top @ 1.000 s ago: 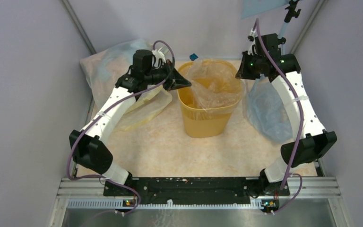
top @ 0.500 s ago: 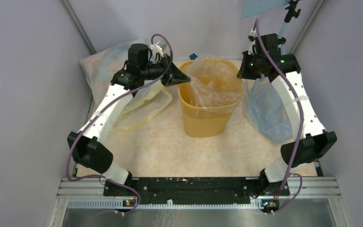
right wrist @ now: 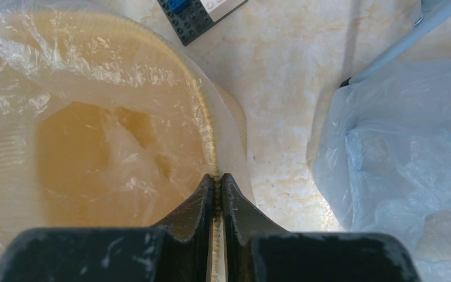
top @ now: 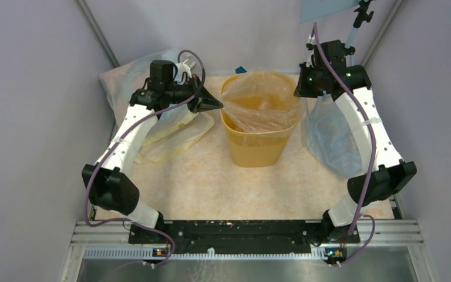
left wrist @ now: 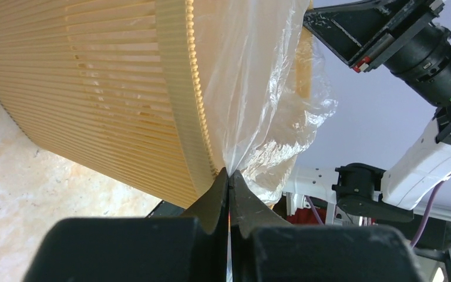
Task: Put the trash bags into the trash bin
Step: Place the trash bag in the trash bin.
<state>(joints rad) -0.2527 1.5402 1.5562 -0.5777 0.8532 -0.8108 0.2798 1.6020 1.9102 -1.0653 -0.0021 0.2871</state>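
Observation:
The yellow trash bin stands upright at the table's middle back. The clear trash bag sits in its mouth, its film spread across the rim. My left gripper is just left of the bin's left rim, shut on the bag's edge. In the left wrist view the jaws pinch the film beside the ribbed bin wall. My right gripper is at the right rim. In the right wrist view it is shut on the rim with the film over it.
A bluish sack lies right of the bin, also in the right wrist view. Another sack and a yellowish film bag lie under my left arm. A blue-and-white block piece sits behind the bin.
My left gripper has moved left, away from the bin, pulling the bag's edge with it. The bag has stretched wider and flatter across the bin's mouth. The right gripper has hardly moved.

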